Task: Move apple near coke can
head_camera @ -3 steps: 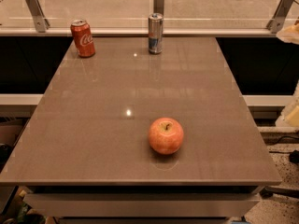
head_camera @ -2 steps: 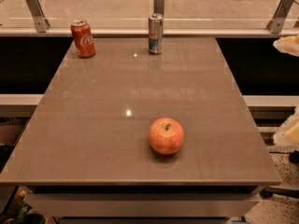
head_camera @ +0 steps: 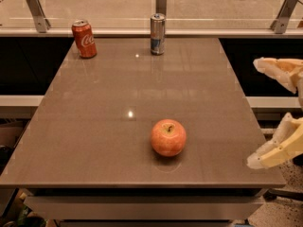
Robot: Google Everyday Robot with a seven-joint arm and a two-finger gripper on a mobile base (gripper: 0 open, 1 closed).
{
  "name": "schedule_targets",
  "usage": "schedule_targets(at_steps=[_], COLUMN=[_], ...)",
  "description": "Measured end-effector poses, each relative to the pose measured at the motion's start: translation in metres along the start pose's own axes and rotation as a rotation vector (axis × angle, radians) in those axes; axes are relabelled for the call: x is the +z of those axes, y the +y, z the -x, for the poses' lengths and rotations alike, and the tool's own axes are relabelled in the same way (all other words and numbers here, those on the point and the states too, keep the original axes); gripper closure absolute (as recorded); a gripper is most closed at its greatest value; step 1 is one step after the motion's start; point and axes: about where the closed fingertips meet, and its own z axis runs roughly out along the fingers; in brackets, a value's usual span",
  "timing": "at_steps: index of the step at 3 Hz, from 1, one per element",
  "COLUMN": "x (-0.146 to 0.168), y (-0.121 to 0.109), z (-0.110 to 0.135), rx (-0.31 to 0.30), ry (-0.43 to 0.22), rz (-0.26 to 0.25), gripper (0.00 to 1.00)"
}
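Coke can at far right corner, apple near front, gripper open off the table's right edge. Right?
No: the camera view shows the coke can at the far left corner. The apple near front and gripper open off the table's right edge are correct.

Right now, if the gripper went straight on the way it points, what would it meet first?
Probably the apple: the gripper, open off the right edge of the table, points toward it. Depth is unclear, so it could pass above.
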Motion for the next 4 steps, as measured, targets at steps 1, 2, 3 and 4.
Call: schedule_targets(at_steps=[1,2,3,4], x=[0.021,0.072,0.072,0.073], y=[0.000,-0.014,-0.014,-0.014], z=[0.002,-0.005,-0.005,-0.005], rx=[0.008,0.050,0.050,0.063], ry=[-0.113,-0.174,-0.174,-0.192], rz=[-0.020,-0.044,-0.043,-0.028], gripper=[0.00,0.00,0.00,0.00])
